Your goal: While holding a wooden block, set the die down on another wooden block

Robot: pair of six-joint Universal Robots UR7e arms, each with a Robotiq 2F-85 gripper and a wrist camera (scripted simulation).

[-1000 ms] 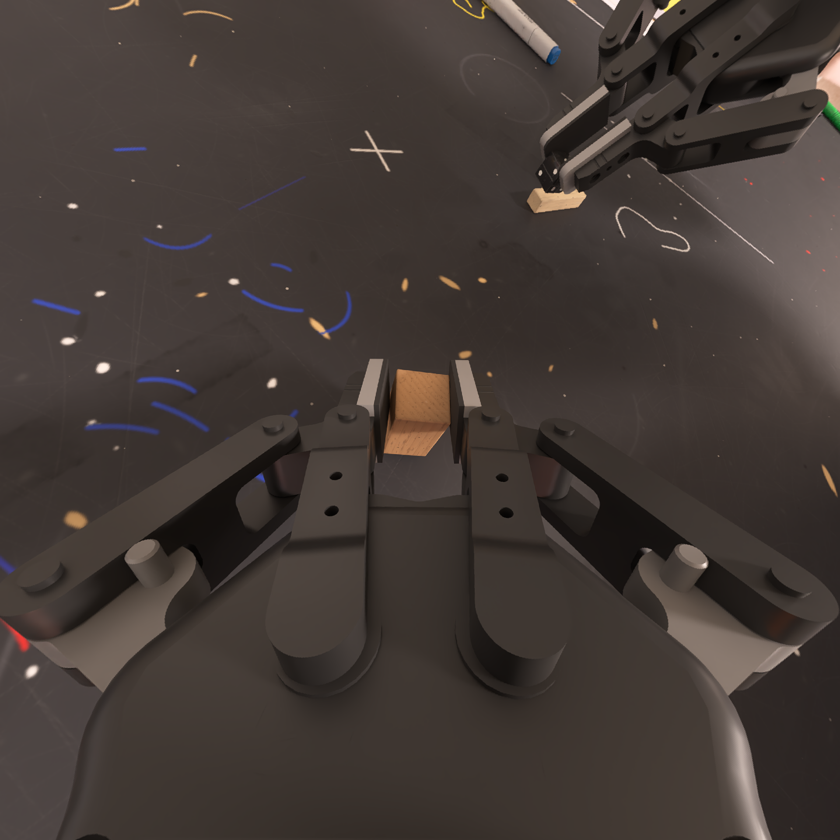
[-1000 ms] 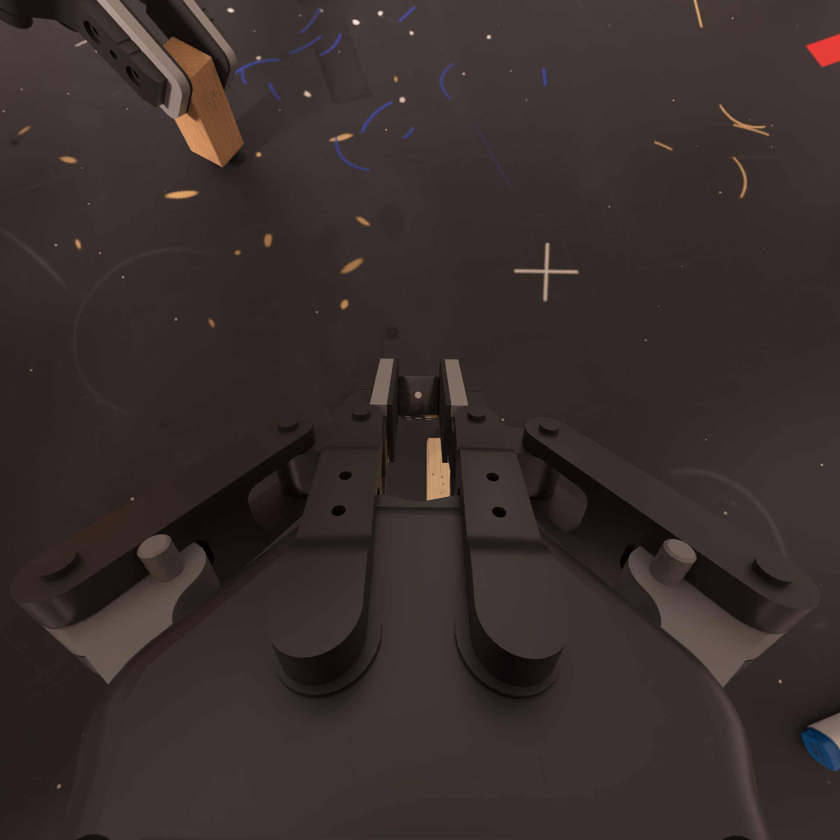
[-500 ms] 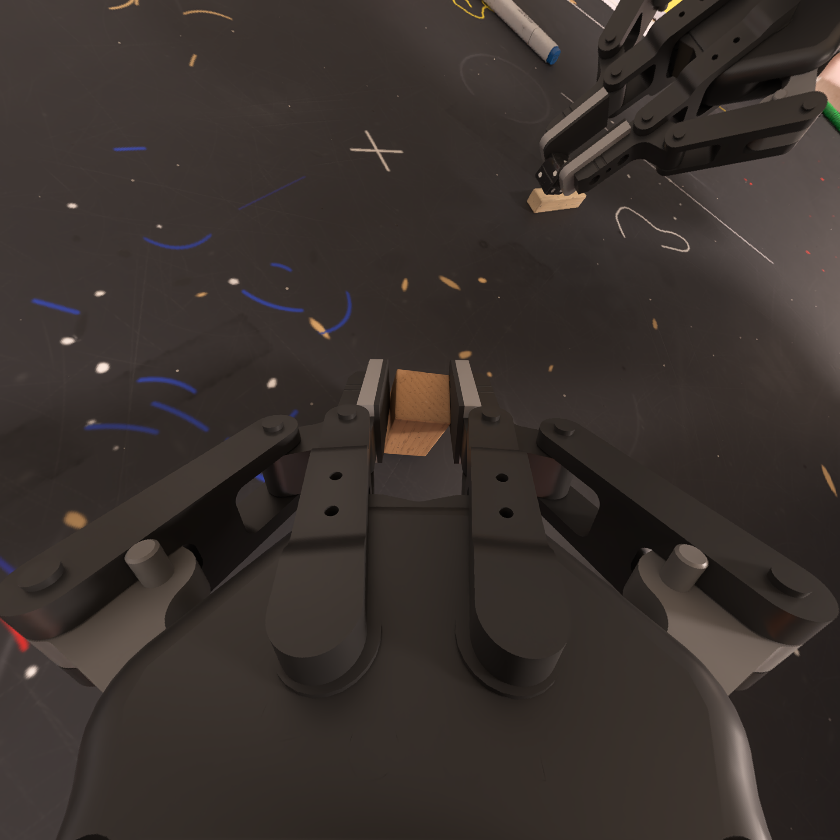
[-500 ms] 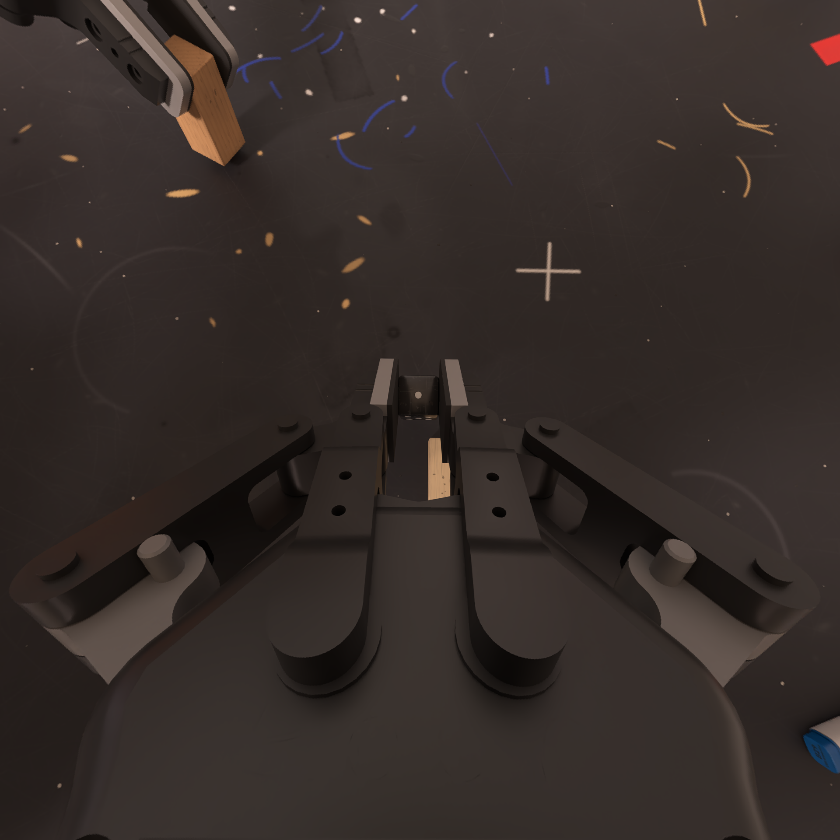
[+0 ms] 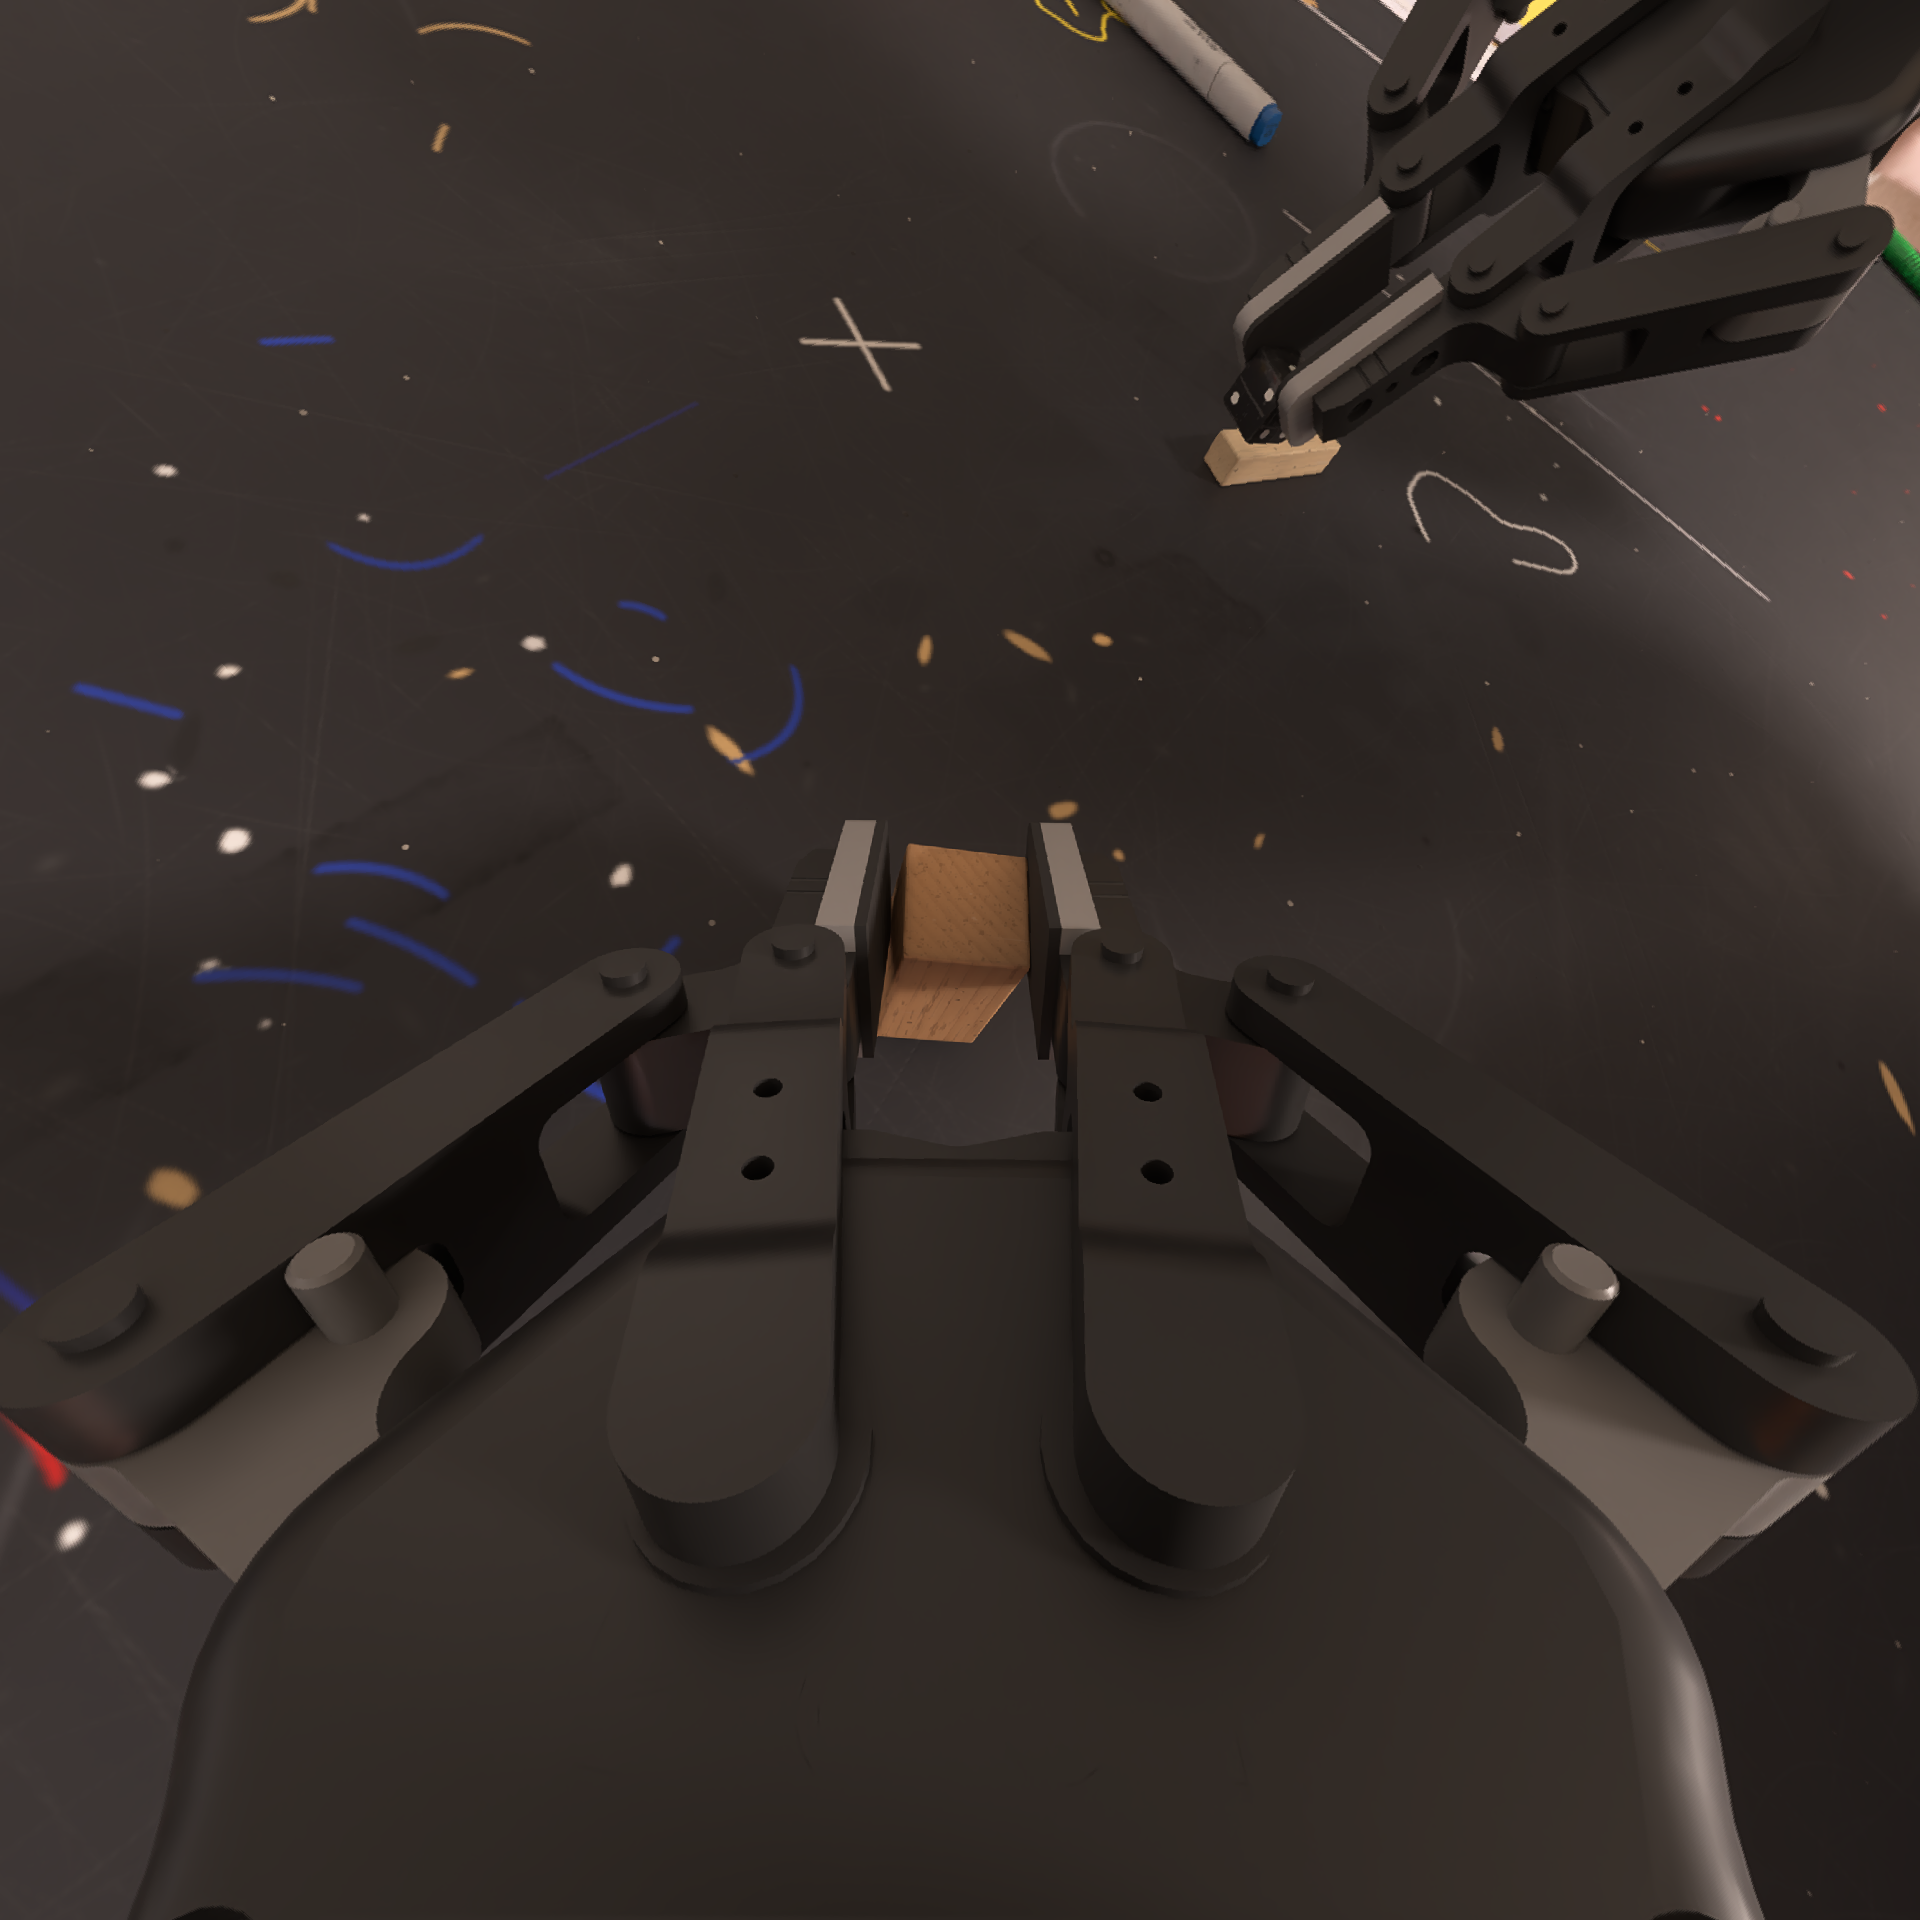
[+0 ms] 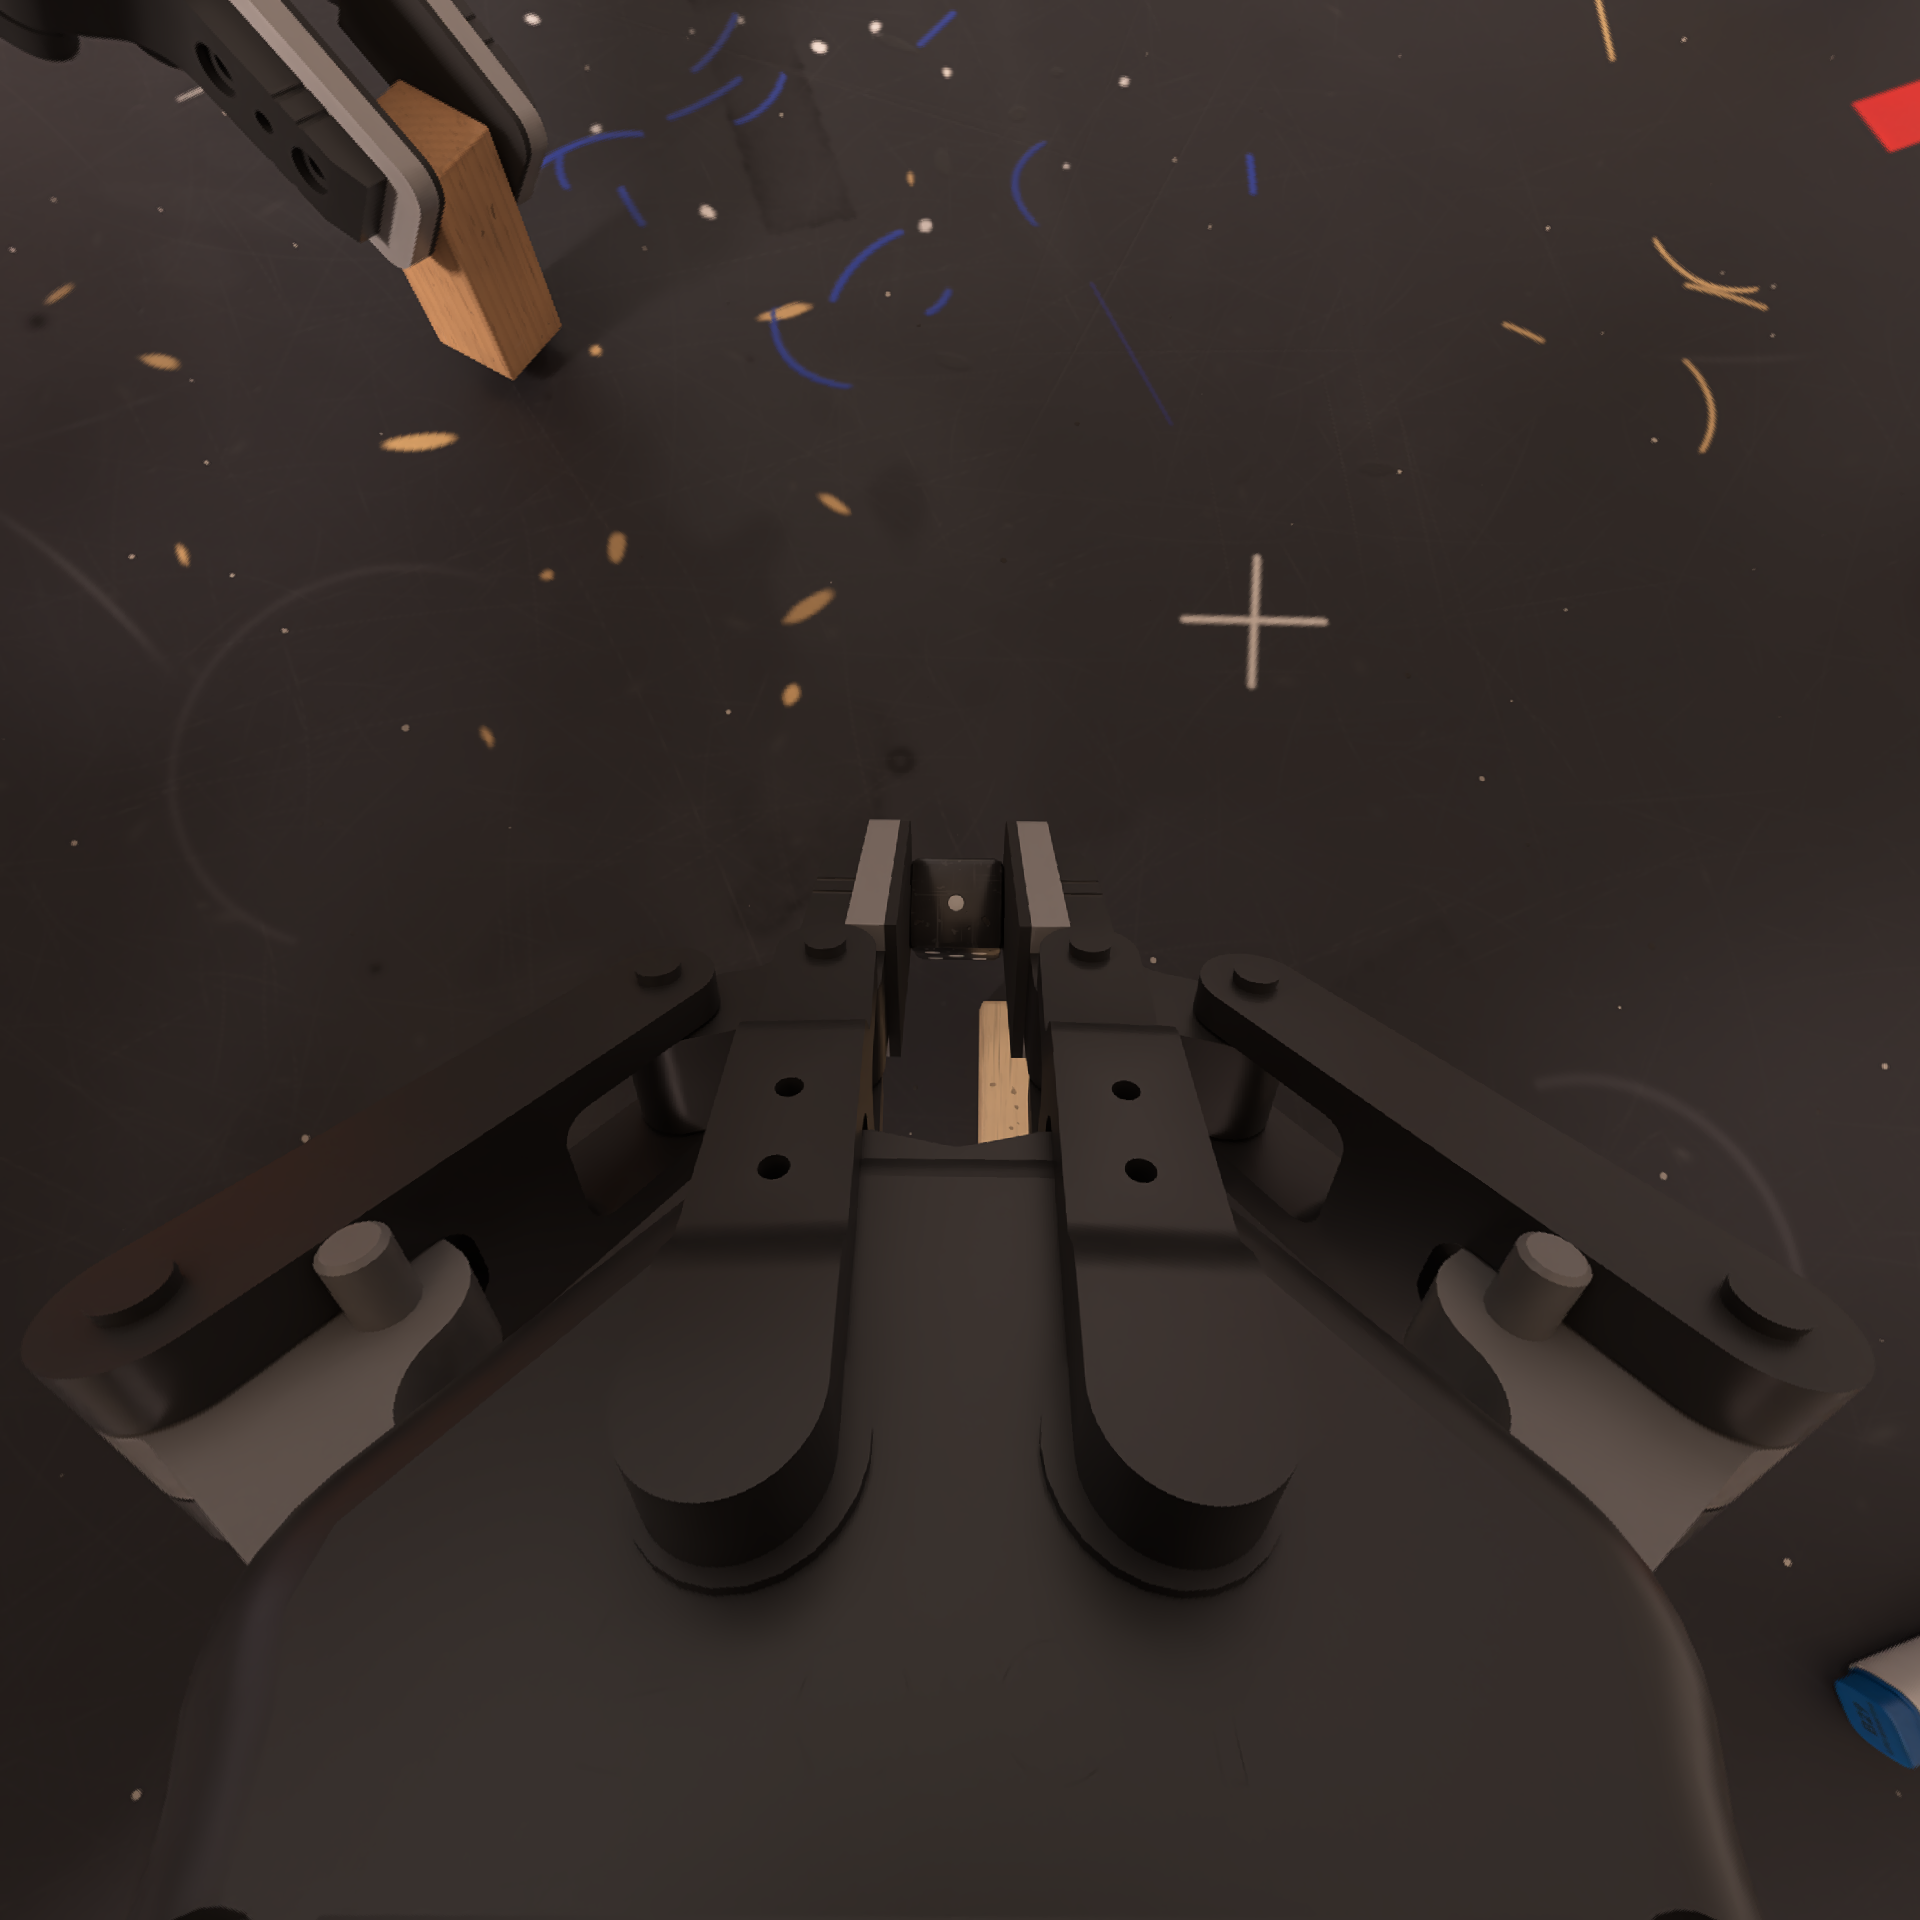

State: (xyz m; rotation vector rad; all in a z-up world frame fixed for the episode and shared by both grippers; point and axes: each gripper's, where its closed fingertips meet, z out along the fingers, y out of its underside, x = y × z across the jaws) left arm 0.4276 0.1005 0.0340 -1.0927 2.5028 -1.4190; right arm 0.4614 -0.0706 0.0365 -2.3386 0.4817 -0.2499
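Note:
My left gripper (image 5: 956, 883) is shut on an orange-brown wooden block (image 5: 961, 940) and holds it tilted, its low corner near the dark table. It also shows at the top left of the right wrist view (image 6: 457, 197), with the block (image 6: 483, 270). My right gripper (image 6: 956, 883) is shut on a small black die (image 6: 956, 906) with white pips. A pale flat wooden block (image 6: 1003, 1081) lies under it. In the left wrist view the right gripper (image 5: 1273, 405) holds the die (image 5: 1254, 400) at the pale block's (image 5: 1262, 459) top face; I cannot tell if they touch.
A marker with a blue cap (image 5: 1210, 68) lies at the far edge, and its cap shows in the right wrist view (image 6: 1881, 1714). A green object (image 5: 1907, 258) sits at the right edge. The dark table bears a chalk cross (image 5: 860, 343) and paint flecks.
The right gripper with the die has shifted very slightly. The left gripper and its block have not moved.

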